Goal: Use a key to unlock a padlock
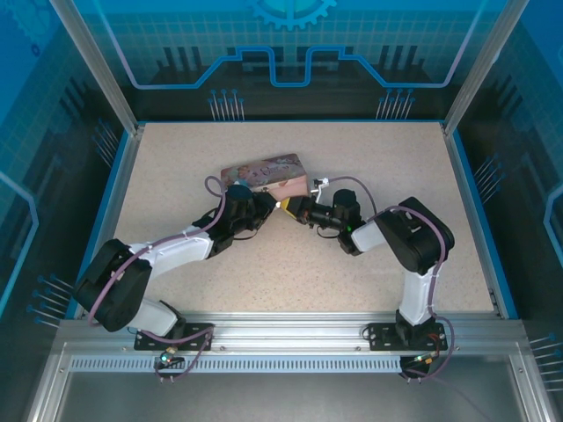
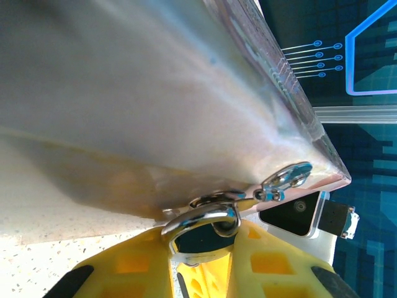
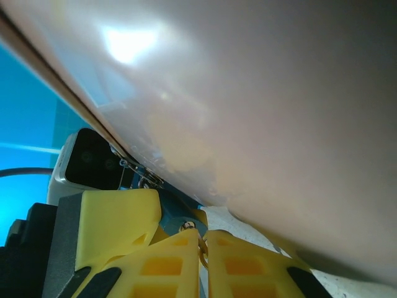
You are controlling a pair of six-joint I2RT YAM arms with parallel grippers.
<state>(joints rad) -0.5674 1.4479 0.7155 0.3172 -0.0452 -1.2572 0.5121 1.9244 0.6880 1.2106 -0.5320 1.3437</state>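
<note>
The padlock [image 2: 200, 218] is a small bluish lock with a thin curved shackle. My left gripper [image 2: 205, 241] is shut on its body, right under the clasp [image 2: 284, 179] of the pink tin [image 1: 264, 170]. In the right wrist view its bluish body [image 3: 177, 217] sits just ahead of my right gripper [image 3: 201, 239]. That gripper is slightly open around the thin key [image 3: 201, 250], which points at the lock's round end. Seen from above, the left gripper [image 1: 266, 207] and right gripper [image 1: 288, 208] meet tip to tip at the tin's front corner.
The tin's pale side wall [image 3: 260, 105] stands close above both sets of fingers. The speckled tabletop [image 1: 352, 290] is ringed by a blue rim and metal frame posts [image 1: 97, 70]. The right wrist camera housing [image 2: 296, 214] sits close beside the lock.
</note>
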